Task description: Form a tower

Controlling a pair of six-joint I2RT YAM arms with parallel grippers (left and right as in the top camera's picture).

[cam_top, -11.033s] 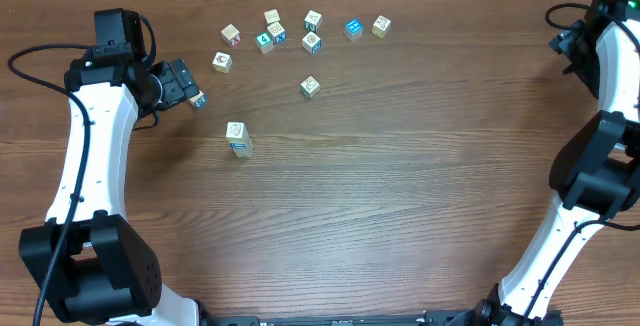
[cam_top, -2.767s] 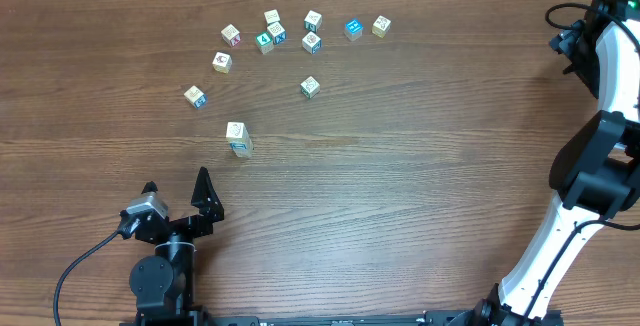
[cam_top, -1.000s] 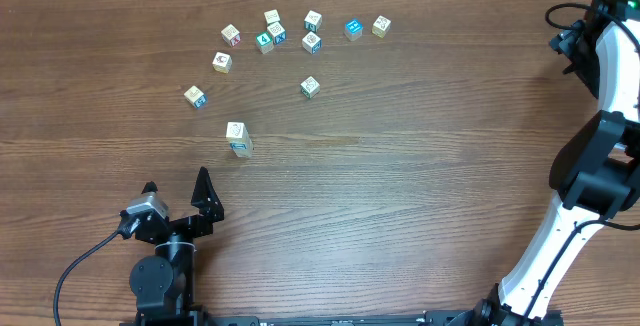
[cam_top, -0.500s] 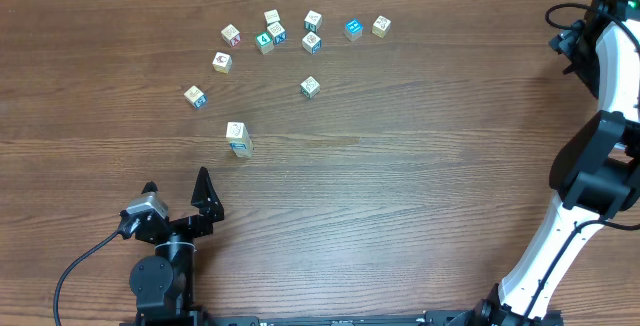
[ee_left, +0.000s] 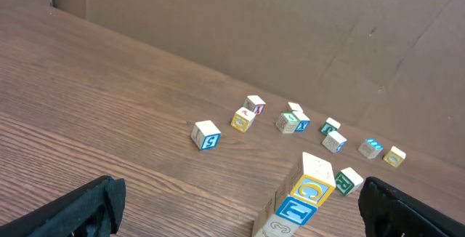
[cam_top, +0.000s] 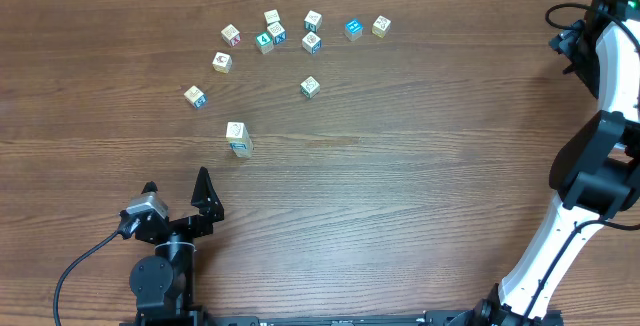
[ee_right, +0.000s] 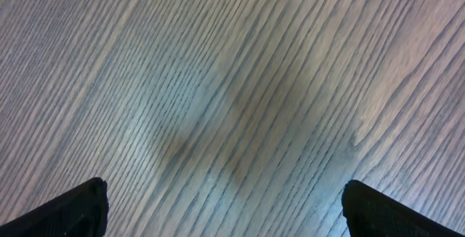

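Soft, even light falls from above, and the loose cubes throw only short, faint shadows. Between the right gripper's spread jaws the table carries a pale bluish sheen. Its fingertips are dark blurs.

Your left arm sits folded low over its base, the left gripper aimed forward, jaws spread wide and holding nothing. Your right arm rises tall and reaches to the far side, the right gripper facing down, jaws equally wide, nothing between them.

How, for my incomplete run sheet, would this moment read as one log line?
tower: standing, untouched | left claw: open, empty | right claw: open, empty | loose cubes: scattered beyond
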